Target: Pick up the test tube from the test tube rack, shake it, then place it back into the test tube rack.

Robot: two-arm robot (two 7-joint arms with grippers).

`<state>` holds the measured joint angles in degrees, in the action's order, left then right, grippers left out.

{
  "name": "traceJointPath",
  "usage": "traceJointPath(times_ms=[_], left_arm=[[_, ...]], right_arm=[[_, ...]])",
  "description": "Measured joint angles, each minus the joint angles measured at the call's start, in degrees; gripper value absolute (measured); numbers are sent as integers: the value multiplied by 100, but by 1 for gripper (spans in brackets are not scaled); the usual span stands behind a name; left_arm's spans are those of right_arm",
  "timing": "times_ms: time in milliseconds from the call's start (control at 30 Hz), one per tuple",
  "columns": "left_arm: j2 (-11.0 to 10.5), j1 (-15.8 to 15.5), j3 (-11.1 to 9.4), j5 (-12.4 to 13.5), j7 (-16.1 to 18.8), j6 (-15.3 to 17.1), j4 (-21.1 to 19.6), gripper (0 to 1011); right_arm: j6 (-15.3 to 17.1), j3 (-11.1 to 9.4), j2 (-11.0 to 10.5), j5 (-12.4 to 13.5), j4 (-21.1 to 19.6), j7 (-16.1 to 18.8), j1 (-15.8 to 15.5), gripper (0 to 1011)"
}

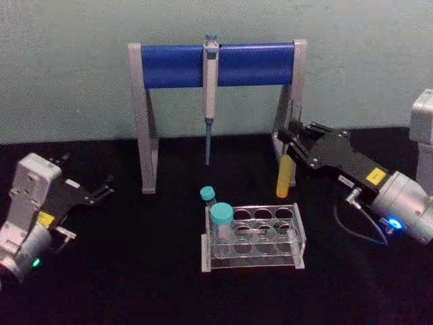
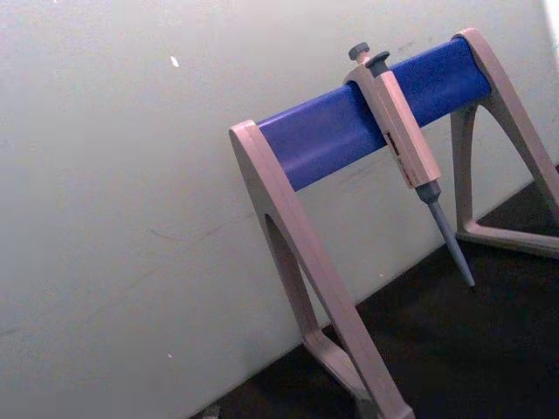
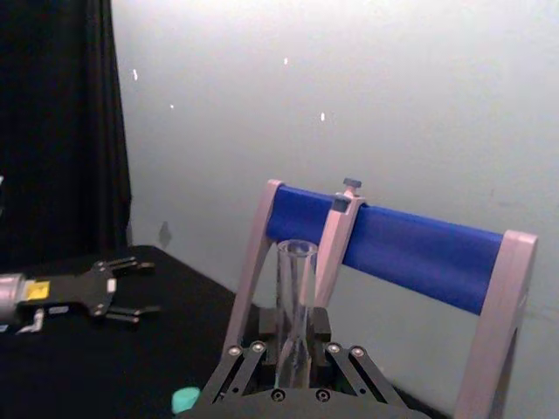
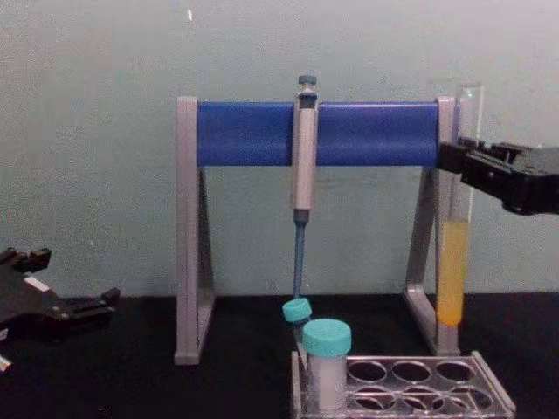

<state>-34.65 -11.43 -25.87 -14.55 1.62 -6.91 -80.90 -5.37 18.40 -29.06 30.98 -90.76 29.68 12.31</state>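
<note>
The test tube (image 4: 452, 271), a tall, thin, uncapped clear glass tube with a round bottom, hangs upright in the air, out of the rack. Yellow-orange liquid fills roughly its lower half. The right gripper (image 4: 455, 157) is clamped on its clear upper part, below the open mouth. The test tube rack (image 1: 256, 265) is a low, clear plastic frame with rows of round holes in its top plate, standing flat on the black table. From the rack's centre, the tube is at about one o'clock, beyond its far right corner.
</note>
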Motion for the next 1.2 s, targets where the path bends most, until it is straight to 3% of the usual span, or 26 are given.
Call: traceJointPath(times_ms=[167,333,567,800,1200], left_arm=[[0,0,0,0,0,0,0,1001],[0,0,0,0,0,0,0,1001],[0,0,0,0,0,0,0,1001],[0,0,0,0,0,0,0,1001],[0,0,0,0,0,0,0,1001]], right_arm=[[106,-17,-127,104,-240,88,-189,229],[182,96,-155,191,-309,224,-228,229],[143,364,29,285,-77,424,39,229],[-34,505,279,280,316,449,384,229],[-207,421,437,63,647,162,571,229]])
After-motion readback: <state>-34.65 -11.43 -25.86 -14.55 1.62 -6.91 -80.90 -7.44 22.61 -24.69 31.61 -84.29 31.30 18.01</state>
